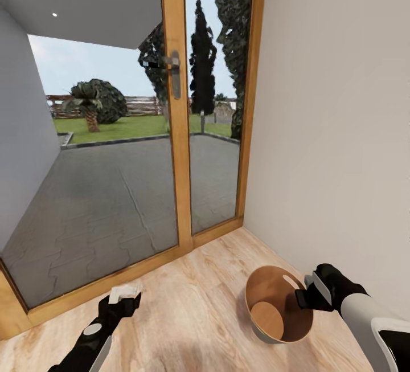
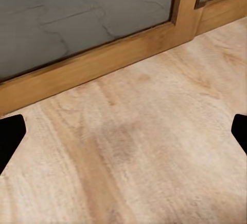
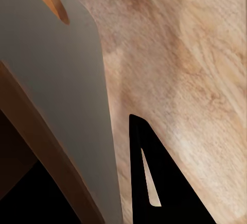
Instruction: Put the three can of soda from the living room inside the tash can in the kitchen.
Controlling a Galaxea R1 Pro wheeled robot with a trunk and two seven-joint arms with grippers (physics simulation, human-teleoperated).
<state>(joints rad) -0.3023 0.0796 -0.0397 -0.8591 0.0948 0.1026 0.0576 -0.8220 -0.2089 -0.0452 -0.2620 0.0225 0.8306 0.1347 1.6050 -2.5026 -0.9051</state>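
The tash can (image 1: 254,326), pale grey outside and coppery brown inside, is over the light wood floor at the lower right of the head view. My right gripper (image 1: 303,298) is shut on its right rim. In the right wrist view the grey wall of the tash can (image 3: 56,80) runs between the fingers, with one black finger (image 3: 159,183) outside it. My left gripper (image 1: 122,299) hangs open and empty above the floor near the door sill; its fingertips (image 2: 10,136) stand wide apart in the left wrist view. The cans of soda are out of view.
Wood-framed glass doors (image 1: 176,133) with a metal handle (image 1: 174,73) stand straight ahead, with a paved terrace and garden behind them. A plain white wall (image 1: 341,133) closes the right side, close to my right arm. Wood floor (image 1: 193,315) lies between the grippers.
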